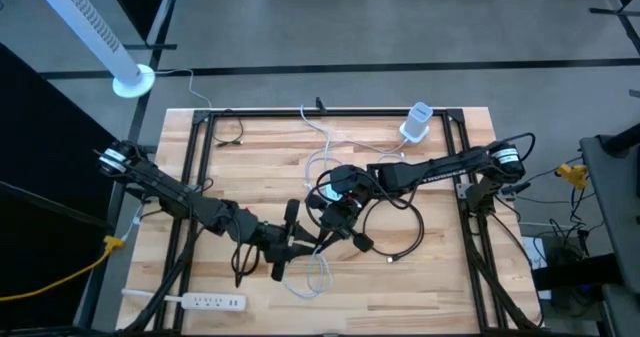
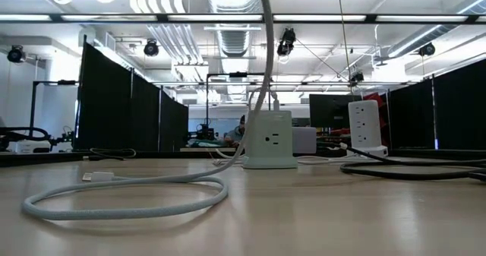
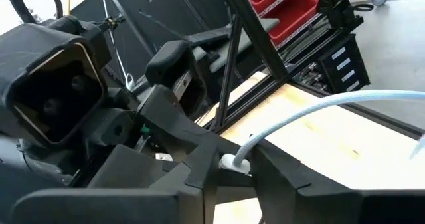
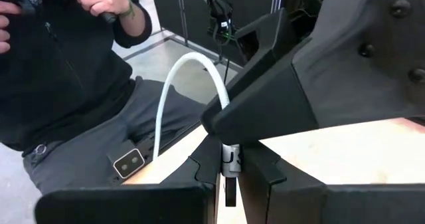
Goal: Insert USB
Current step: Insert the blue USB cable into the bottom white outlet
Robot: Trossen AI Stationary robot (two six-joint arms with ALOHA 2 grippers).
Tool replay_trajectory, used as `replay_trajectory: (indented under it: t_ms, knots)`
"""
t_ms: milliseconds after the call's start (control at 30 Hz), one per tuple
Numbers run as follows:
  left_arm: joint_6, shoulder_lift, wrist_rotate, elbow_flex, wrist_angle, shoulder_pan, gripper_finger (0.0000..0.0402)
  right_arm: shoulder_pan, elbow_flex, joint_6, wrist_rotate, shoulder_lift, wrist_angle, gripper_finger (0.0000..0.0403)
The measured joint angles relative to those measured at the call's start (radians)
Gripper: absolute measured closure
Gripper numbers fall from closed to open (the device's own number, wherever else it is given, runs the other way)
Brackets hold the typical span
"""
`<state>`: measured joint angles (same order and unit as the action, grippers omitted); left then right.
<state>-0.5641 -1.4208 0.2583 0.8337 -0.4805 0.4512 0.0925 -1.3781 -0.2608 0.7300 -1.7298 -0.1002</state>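
Your two dark arms meet near the middle of the light wooden slatted table (image 1: 440, 277), inside its black metal frame. Right gripper (image 4: 229, 174) is clenched on a small silver USB plug (image 4: 230, 159), w/ a dark tip sticking out past the fingers; the thin white round cable (image 4: 174, 84) arcs up from that plug and drops toward the table edge. Left gripper (image 3: 229, 165) sits just beside it, fingers closed around the white cable end (image 3: 236, 163), where a pale blue-white cord (image 3: 332, 104) runs away over the wood. From above, both grippers are nearly touching, approx centre of the table, w/ loops of black cable (image 1: 395, 232) and white cable around them. A white cube-shaped power outlet block (image 2: 268, 140) stands upright near the middle of the table, partly hidden beneath the right arm; the low cam shows its socket face and the white cable coiled on the table in front. A white flat power strip (image 1: 205, 301) lies near the front left corner. A person in a dark top and grey trousers (image 4: 73, 98) sits beyond the table edge, hands raised, holding a dark object.
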Motion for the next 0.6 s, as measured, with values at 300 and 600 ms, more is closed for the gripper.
replay_trajectory:
  t_ms: [300,600]
  knots:
    - [0.014,-0.001,-0.018,0.0,-0.023,-0.003,0.0382,0.0,0.0,-0.012,0.004,-0.002,0.005,0.0383]
    - [0.023,0.01,-0.026,0.0,-0.032,-0.003,0.04,0.0,0.0,-0.028,0.006,-0.002,0.009,0.0383]
